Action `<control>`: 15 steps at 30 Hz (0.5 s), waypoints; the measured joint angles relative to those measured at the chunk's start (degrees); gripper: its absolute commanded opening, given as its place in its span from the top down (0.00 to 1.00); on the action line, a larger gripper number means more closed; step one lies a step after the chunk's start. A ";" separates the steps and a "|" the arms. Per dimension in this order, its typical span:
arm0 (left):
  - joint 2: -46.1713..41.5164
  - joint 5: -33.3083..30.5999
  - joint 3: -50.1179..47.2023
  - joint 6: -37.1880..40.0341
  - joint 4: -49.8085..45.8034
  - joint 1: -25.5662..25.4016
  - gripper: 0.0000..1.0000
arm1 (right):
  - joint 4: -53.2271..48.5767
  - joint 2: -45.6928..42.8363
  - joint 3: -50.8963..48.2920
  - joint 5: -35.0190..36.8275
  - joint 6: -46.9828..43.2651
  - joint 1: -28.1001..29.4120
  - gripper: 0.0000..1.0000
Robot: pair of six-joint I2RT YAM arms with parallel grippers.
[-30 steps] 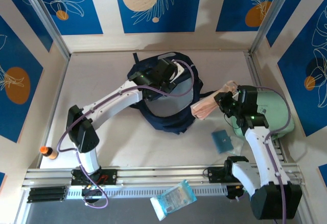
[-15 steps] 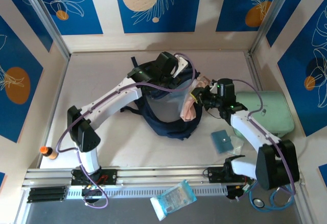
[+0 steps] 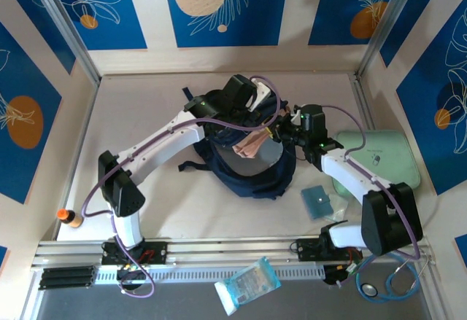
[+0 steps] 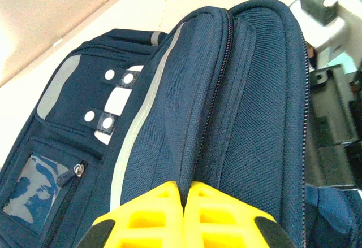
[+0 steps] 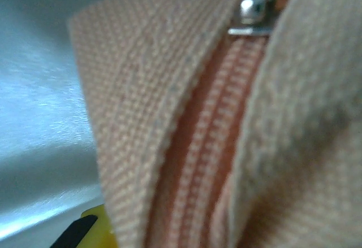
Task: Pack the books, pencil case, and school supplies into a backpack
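Note:
The navy backpack (image 3: 252,178) lies mid-table with its mouth held up. My left gripper (image 3: 248,110) is shut on a fold of the backpack (image 4: 243,90) beside the zip, its yellow fingers (image 4: 164,214) pressed together on the fabric. My right gripper (image 3: 279,135) is shut on the pink pencil case (image 3: 252,145), which hangs over the bag's opening. In the right wrist view the pencil case's zip (image 5: 198,146) is very close, with one yellow finger (image 5: 93,228) at its edge. A teal square pad (image 3: 317,201) lies right of the bag. An orange-capped tube (image 3: 69,216) stands far left. The books are out of view.
A mint-green case (image 3: 379,156) sits at the right, behind my right arm. A plastic-wrapped packet (image 3: 248,283) lies on the front rail, and a stethoscope (image 3: 387,283) at the bottom right corner. Walls close the table's left, back and right sides.
My right arm has swung left, carrying the pencil case from beside the mint case to over the backpack's opening. The left gripper has kept its hold, and the bag has shifted slightly.

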 measured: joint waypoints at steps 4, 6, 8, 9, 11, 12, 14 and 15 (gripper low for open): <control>1.70 1.29 3.37 -0.44 -1.38 0.00 1.00 | 2.89 5.53 0.44 -0.17 0.76 1.22 0.83; 2.43 1.84 5.20 -0.44 -2.03 0.02 1.00 | 3.67 7.91 1.20 -0.13 0.98 1.57 0.83; 2.60 2.27 6.16 -0.46 -2.64 0.02 1.00 | 4.72 9.60 2.27 0.07 1.03 1.77 0.83; 2.60 2.49 6.43 -0.46 -2.89 0.02 1.00 | 5.51 10.29 2.80 0.31 1.18 1.92 0.83; 2.60 2.82 6.64 -0.59 -2.91 0.00 1.00 | 7.43 11.63 3.65 0.72 1.22 1.95 0.83; 2.60 2.97 6.67 -0.74 -2.91 0.00 1.00 | 8.72 12.61 4.07 0.94 1.20 1.95 0.83; 2.60 3.02 6.67 -1.14 -2.89 0.00 1.00 | 10.84 14.64 4.76 1.46 1.18 1.95 0.83; 2.60 3.02 6.67 -1.31 -2.84 0.00 1.00 | 11.69 16.04 5.29 1.81 1.16 1.95 0.83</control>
